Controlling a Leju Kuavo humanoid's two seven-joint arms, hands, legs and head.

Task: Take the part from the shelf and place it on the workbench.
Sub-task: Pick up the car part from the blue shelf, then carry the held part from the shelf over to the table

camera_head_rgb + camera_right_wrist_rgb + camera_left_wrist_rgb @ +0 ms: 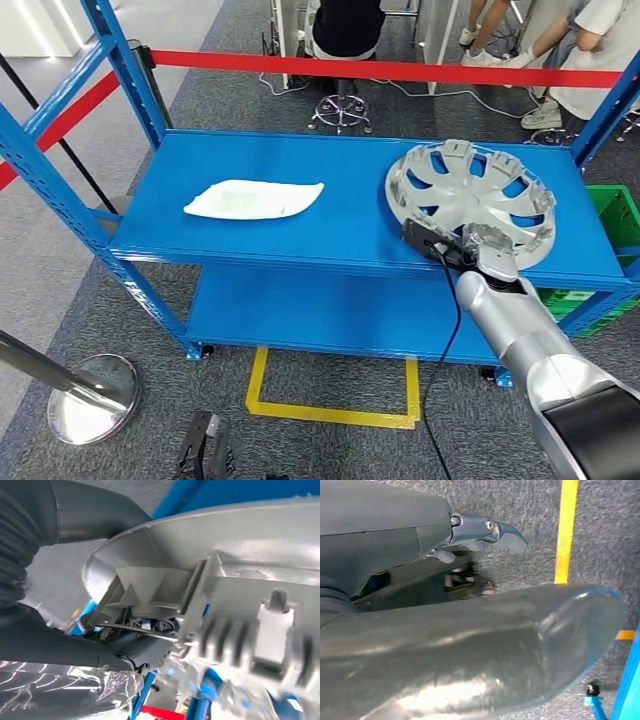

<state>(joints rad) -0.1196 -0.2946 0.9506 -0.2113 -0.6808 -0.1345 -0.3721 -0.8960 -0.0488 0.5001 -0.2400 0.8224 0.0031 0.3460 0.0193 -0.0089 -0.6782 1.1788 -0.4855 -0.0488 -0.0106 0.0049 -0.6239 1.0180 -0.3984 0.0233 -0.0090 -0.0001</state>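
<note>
As seen from the head view, the part, a silver wheel cover [471,198], lies inner face up at the right end of the blue shelf's [302,225] upper deck, its near rim overhanging the front edge, which gives fingers a way under. Right hand [483,250]: at that near rim, apparently closed on it. White plastic panel [253,199]: same deck, well apart to the left. Red barrier tape [392,71], seated people beyond, a green crate [623,215] at right; nothing stands between hand and part. Left wrist view: left hand [486,532] hanging over grey carpet, fingers partly curled with nothing in them. Right wrist view: thumb and fingers [143,652] clasp the cover's ribbed rim.
</note>
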